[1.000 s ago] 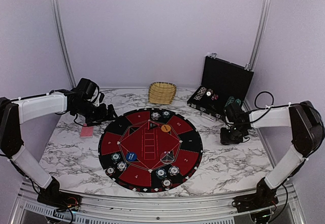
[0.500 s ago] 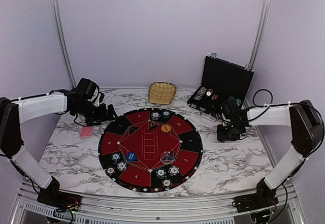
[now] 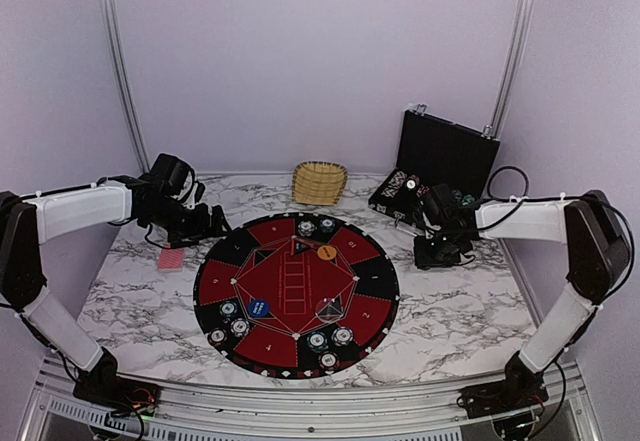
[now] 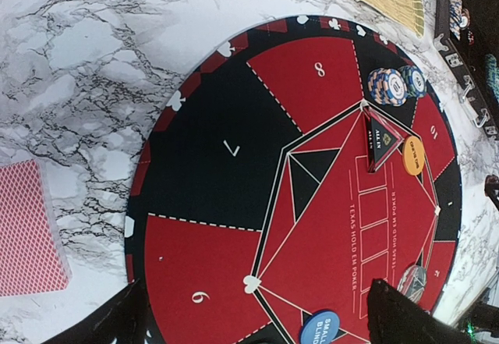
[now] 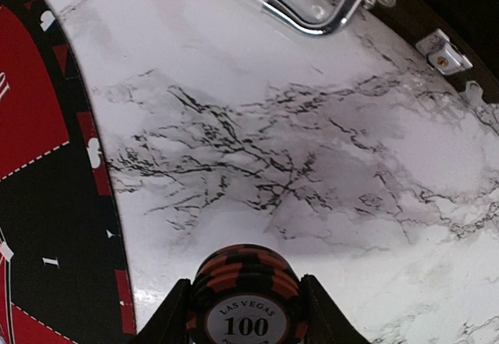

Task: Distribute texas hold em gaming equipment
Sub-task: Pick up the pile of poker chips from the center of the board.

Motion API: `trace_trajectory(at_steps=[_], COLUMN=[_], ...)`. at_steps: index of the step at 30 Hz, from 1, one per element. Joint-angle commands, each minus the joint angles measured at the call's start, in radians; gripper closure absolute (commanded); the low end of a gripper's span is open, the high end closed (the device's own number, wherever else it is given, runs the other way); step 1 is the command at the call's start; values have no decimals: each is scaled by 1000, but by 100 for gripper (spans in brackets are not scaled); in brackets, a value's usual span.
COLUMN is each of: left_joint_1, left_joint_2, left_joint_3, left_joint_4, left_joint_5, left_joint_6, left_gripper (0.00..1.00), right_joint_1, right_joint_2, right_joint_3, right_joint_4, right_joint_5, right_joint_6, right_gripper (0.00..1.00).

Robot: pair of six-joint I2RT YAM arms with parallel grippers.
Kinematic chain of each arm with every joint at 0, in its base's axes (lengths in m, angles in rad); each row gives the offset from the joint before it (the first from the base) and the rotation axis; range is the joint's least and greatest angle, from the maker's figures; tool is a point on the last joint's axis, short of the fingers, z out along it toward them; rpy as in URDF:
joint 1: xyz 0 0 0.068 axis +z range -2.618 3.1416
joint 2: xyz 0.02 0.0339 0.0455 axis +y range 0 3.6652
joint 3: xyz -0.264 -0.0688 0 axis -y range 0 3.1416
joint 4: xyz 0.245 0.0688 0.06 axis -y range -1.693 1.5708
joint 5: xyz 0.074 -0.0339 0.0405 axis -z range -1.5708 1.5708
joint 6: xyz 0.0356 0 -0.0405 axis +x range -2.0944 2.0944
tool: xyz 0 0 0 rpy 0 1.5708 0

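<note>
**A:** Poker chips first, starting from the near side?

**B:** Yes. Sitting in small teal-and-white stacks at the near edge of the round mat, on the black sectors. Up and to the left of them, a blue button disc.

**A:** And in the right gripper?

**B:** Clamped on a black-and-red stack marked LAS VEGAS 100, over the marble table, just off the mat's right rim. Touching the marble or not, cannot tell.

**A:** In the left gripper?

**B:** Nothing. Spread wide, hovering over the mat's left part, near sectors 6 and 7.

**A:** Close to it?

**B:** A red-backed playing card, flat on the marble just outside the mat's left rim.

**A:** Further on?

**B:** An orange disc beside a small triangular ALL IN marker. Then two chip stacks, side by side at the mat's far edge.

**A:** At the very back?

**B:** A wicker basket behind the mat. On the right, an open black case, lid upright, with chips inside.
</note>
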Motion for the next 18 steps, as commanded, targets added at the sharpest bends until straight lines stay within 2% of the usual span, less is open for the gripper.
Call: trace_trajectory(at_steps=[1, 18], left_joint_1=[8, 22], left_joint_2=[-5, -28], left_joint_3=[-1, -21], left_joint_4=[-16, -17], left_joint_5=[6, 23], left_joint_6=[14, 27], left_gripper=[1, 1], right_joint_1=[52, 165], right_joint_2=[55, 390], right_joint_3=[104, 529], right_joint_4=[-19, -72], right_joint_5=[27, 32], right_joint_6=[7, -58], right_gripper=[71, 71])
